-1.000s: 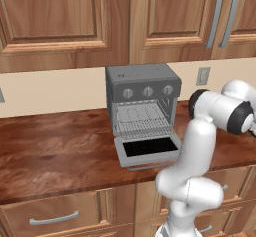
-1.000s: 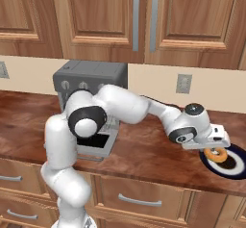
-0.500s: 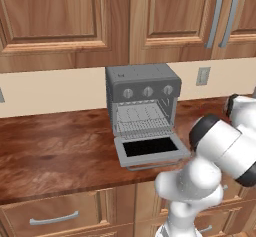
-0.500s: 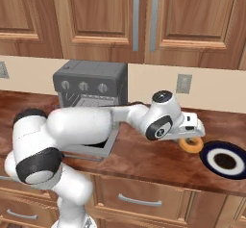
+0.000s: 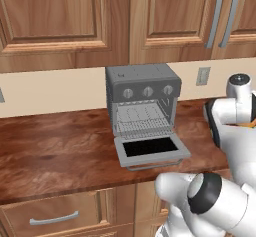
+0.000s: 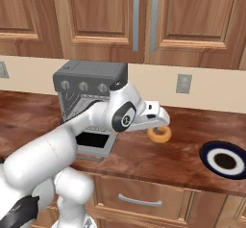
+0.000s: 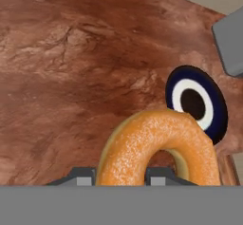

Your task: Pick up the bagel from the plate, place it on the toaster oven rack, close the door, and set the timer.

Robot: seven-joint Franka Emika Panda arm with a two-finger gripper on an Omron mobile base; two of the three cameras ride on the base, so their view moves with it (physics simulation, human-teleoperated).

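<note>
Above the tabletop (image 6: pixel 182 155), between the toaster oven (image 6: pixel 89 85) and the plate (image 6: pixel 226 160), the hand (image 6: pixel 161 126) holds the bagel (image 6: pixel 159 134) in the air. In the hand view the fingertips (image 7: pixel 83 176) pinch the left band of the bread ring, one outside it and one in the hole, and the ring is held roughly flat with its broad face toward the camera. The plate lies bare and well apart from the hand, so the pick-up looks done and the carry to the oven is the step in hand.

Several things could go wrong from here, in my judgement. The grip sits on one side of a rounded, soft thing, so a quick swing of the arm could let the bagel turn or slip out and fall on the tabletop. The door (image 5: pixel 151 150) hangs open and flat in front of the cavity, and a low approach could knock the bagel or the hand against its front edge or its handle. The toaster oven rack (image 5: pixel 144 126) lies inside a narrow opening, so a high or tilted entry could strike the top frame under the knobs (image 5: pixel 148 91). A bagel let go on edge could roll off the rack toward the door; it probably needs laying flat. One left too near the front could be caught when the door shuts.
</note>
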